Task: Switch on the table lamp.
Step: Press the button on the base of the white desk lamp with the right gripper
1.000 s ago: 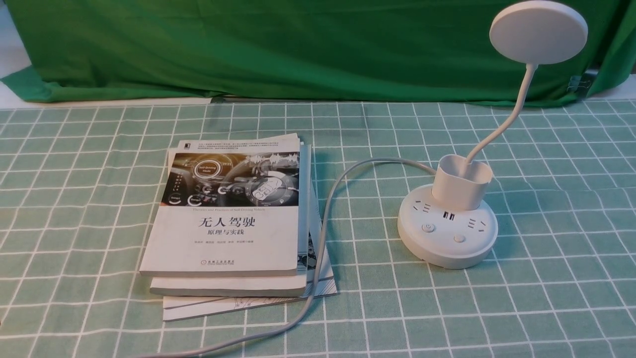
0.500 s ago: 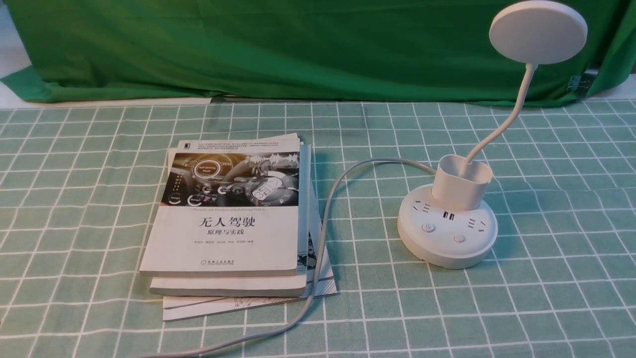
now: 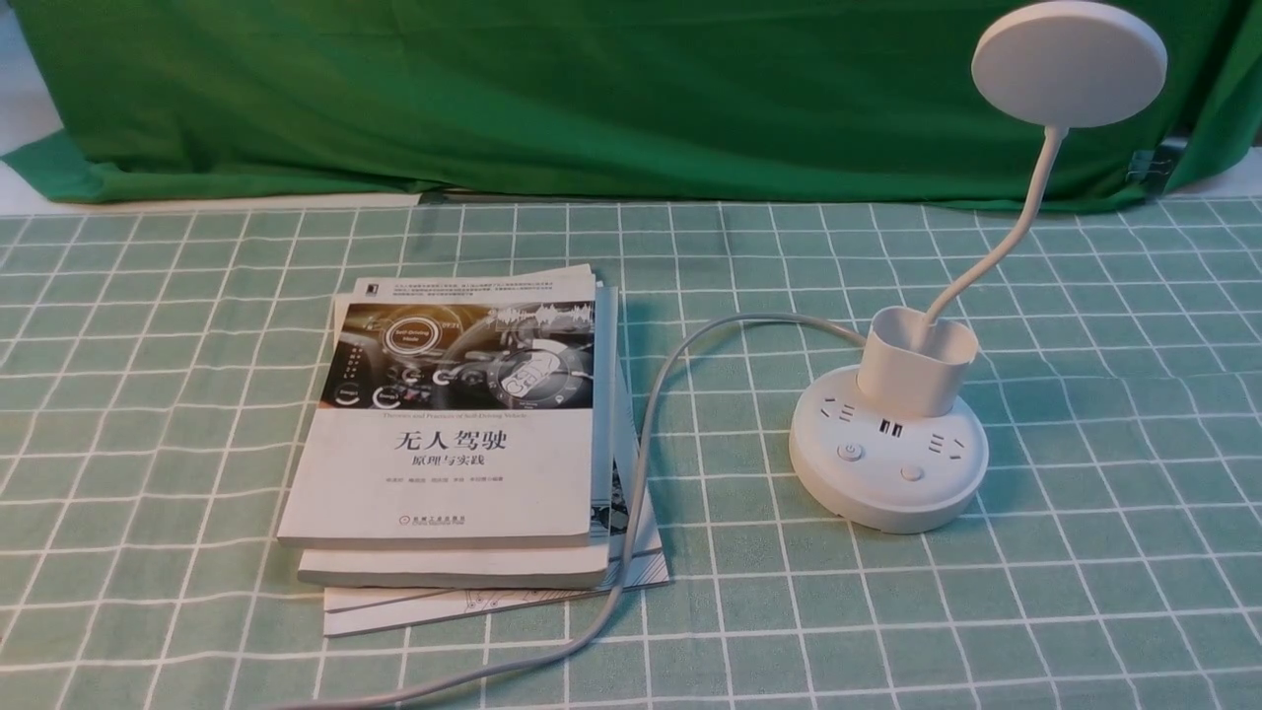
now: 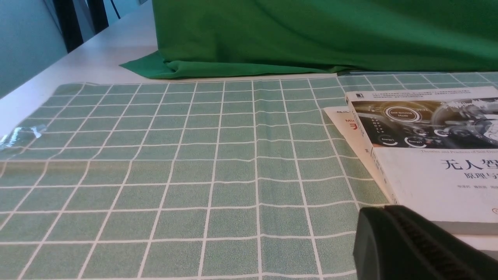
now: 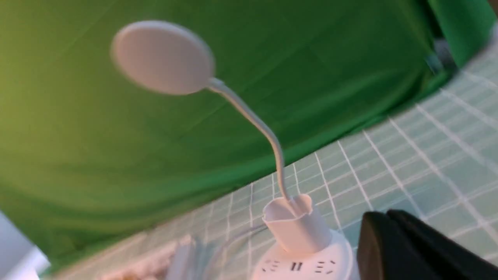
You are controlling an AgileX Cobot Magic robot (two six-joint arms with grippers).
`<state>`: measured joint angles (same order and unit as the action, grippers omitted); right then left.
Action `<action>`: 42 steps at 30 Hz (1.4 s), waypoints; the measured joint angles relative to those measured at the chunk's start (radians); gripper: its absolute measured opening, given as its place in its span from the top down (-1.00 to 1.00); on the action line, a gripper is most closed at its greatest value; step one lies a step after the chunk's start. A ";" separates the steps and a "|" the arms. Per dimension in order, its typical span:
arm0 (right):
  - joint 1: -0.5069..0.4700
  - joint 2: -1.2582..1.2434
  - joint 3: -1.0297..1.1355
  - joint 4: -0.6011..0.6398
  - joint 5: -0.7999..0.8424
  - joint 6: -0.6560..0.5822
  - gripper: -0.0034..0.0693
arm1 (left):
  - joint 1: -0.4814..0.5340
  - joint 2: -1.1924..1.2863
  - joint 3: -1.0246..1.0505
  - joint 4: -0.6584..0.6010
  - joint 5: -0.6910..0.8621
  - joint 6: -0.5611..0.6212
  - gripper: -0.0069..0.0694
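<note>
Table lamp [image 3: 912, 370] stands ahead of right pincer [image 5: 393, 237]; not touching.

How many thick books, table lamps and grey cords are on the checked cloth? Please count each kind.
thick books: 2 (top book, second book beneath it)
table lamp: 1
grey cord: 1
Total: 4

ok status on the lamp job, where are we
Left gripper, right gripper: only tips in wrist views, state unclear. Table lamp upright, no glow, buttons untouched. Grey cord runs beside books, buttons unobstructed.
</note>
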<state>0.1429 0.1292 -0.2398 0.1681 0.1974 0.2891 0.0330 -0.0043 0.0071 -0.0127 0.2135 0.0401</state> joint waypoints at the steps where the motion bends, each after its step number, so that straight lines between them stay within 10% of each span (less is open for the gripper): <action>1: 0.016 0.048 -0.060 0.000 0.048 -0.073 0.83 | 0.000 0.000 0.000 0.000 0.000 0.000 0.76; 13: 0.130 0.708 -0.553 0.000 0.555 -0.595 0.83 | 0.000 0.000 0.000 0.000 0.000 0.000 0.76; 42: 0.227 1.546 -0.708 0.015 0.193 -0.628 0.82 | 0.000 0.000 0.000 0.000 0.000 0.000 0.76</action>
<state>0.3699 1.6755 -0.9475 0.1833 0.3904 -0.3391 0.0330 -0.0043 0.0071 -0.0127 0.2132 0.0401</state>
